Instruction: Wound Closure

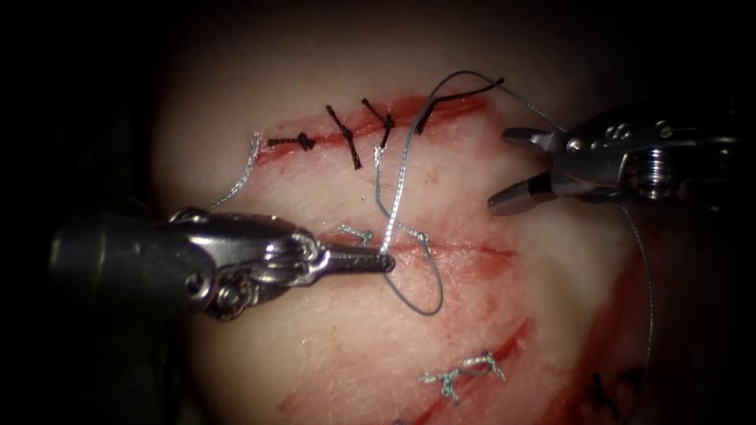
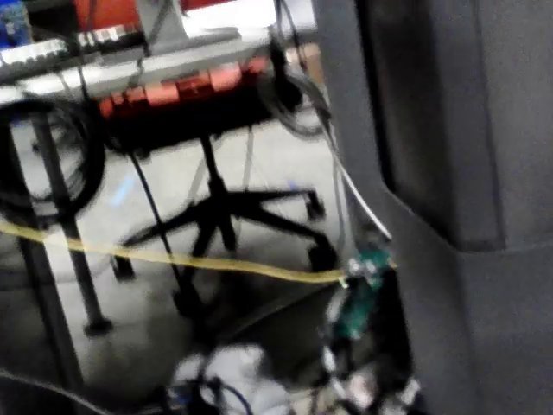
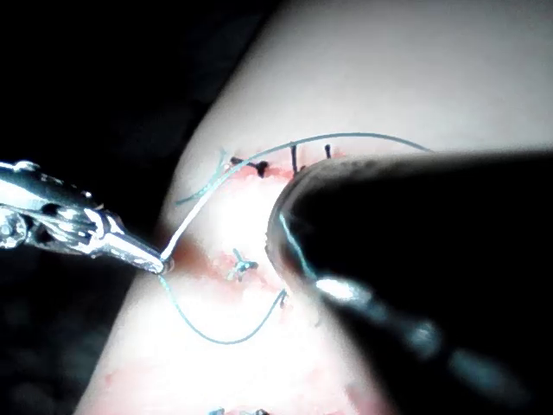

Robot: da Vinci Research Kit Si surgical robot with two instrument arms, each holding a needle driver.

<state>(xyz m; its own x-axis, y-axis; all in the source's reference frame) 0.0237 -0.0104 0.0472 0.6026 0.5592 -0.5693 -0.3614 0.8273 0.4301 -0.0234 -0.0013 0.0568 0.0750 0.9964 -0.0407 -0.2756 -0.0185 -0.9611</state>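
Note:
My left tool (image 1: 384, 262) comes in from the left, its jaws shut on the grey thread (image 1: 403, 169) just left of the middle cut (image 1: 465, 249). From those jaws the thread climbs, arcs over the upper cut (image 1: 398, 109) and runs behind my right tool (image 1: 499, 168). It shows again further down on the right. A slack loop (image 1: 429, 303) hangs below the left jaws. The right tool stands right of the cuts with its jaws open and nothing between them. The left tool (image 3: 154, 259) on the thread (image 3: 226, 339) also appears in the right wrist view. I cannot tell where the needle is.
Several dark stitches (image 1: 346, 138) cross the upper cut. Grey knots sit by the middle cut (image 1: 358, 234) and on the lower cut (image 1: 463, 373). A cut thread end (image 1: 246, 169) lies at the left. Red fluid stains the tissue (image 1: 331, 346).

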